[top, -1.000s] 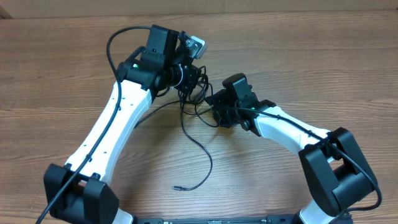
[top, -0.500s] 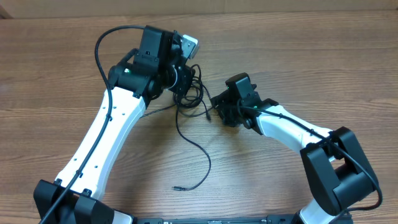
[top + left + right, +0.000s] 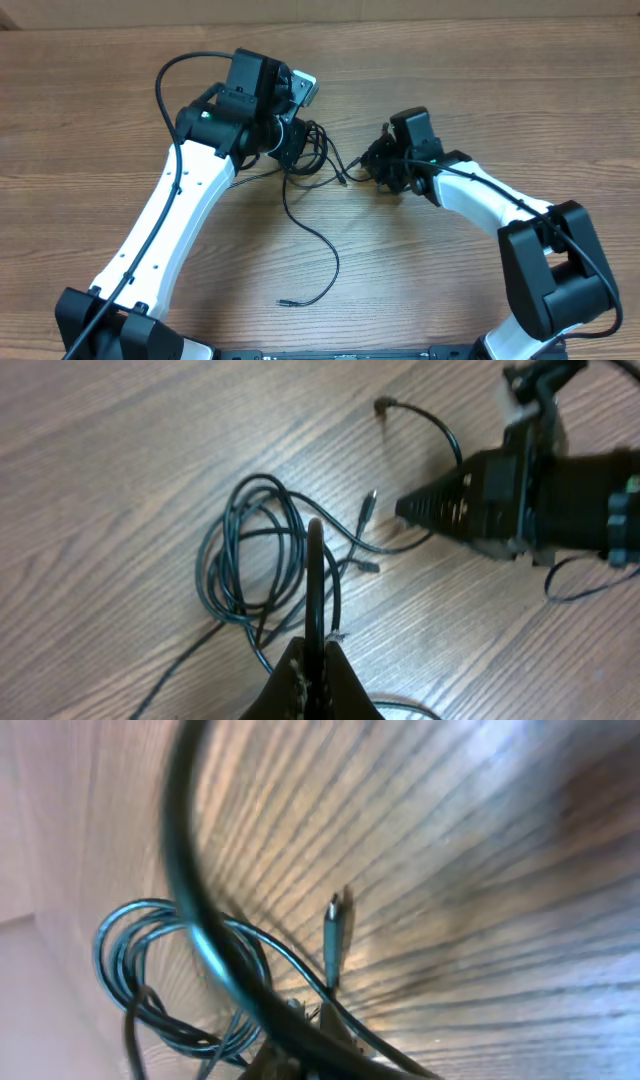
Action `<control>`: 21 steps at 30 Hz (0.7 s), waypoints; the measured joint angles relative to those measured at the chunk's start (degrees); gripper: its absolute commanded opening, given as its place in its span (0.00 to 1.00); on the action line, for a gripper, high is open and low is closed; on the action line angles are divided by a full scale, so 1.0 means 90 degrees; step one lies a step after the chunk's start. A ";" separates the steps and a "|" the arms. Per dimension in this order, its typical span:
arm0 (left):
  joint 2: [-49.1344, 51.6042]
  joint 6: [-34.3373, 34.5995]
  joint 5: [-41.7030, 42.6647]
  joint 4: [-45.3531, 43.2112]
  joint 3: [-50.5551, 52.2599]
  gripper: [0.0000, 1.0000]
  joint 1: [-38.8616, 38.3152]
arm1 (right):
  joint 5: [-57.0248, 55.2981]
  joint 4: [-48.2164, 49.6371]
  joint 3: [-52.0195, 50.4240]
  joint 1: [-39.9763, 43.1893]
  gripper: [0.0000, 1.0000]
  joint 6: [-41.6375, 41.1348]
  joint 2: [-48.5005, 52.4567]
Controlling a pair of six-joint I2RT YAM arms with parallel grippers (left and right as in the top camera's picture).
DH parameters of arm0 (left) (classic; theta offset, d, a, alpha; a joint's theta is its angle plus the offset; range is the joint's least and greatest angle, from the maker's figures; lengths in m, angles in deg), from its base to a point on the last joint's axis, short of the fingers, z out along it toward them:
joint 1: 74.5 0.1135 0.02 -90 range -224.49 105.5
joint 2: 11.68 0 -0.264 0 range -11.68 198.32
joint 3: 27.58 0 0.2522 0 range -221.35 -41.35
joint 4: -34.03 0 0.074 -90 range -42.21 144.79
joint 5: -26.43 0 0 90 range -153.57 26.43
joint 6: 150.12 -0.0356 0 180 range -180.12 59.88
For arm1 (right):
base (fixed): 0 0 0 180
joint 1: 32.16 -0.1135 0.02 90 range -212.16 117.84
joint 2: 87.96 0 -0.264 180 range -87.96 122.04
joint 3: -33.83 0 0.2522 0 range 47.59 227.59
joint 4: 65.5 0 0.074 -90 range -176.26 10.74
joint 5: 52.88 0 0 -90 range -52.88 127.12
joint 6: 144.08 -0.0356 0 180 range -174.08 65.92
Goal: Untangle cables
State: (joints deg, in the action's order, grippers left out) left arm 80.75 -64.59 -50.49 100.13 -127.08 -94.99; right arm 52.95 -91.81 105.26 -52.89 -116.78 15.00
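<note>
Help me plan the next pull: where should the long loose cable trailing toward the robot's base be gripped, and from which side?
Probably just behind its free plug, from straight above: that stretch of the loose cable lies flat, alone, clear of the tangle.

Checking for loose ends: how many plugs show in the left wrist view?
3. One plug near the top edge, a second plug right of the coiled cables, a third plug just below that one. Others may be hidden in the tangle.
</note>
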 measured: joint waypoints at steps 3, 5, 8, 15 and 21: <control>0.0000 0.0005 0.0189 -0.0005 0.0182 0.04 0.0000 | 0.0056 0.0000 0.0000 0.0012 0.04 0.0406 -0.0170; 0.0000 0.0007 0.0262 -0.0041 0.0345 0.04 0.0000 | 0.0061 0.0012 0.0000 0.0012 0.04 0.0653 -0.0316; 0.0000 0.0068 0.0330 -0.0192 0.0656 0.04 0.0000 | 0.0044 -0.0032 0.0000 0.0012 0.04 0.0894 -0.0413; 0.0000 0.0721 0.0381 -0.0624 0.1316 0.04 0.0000 | -0.0100 -0.0148 0.0000 0.0012 0.05 0.1069 -0.0413; -0.0002 0.1324 0.0398 -0.1086 0.1870 0.04 0.0000 | -0.0432 -0.0527 0.0000 0.0012 0.05 0.1124 -0.0413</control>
State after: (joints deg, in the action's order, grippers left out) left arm 80.72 -52.68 -46.90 90.36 -110.25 -94.99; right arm 49.06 -96.56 105.26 -52.78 -106.66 11.28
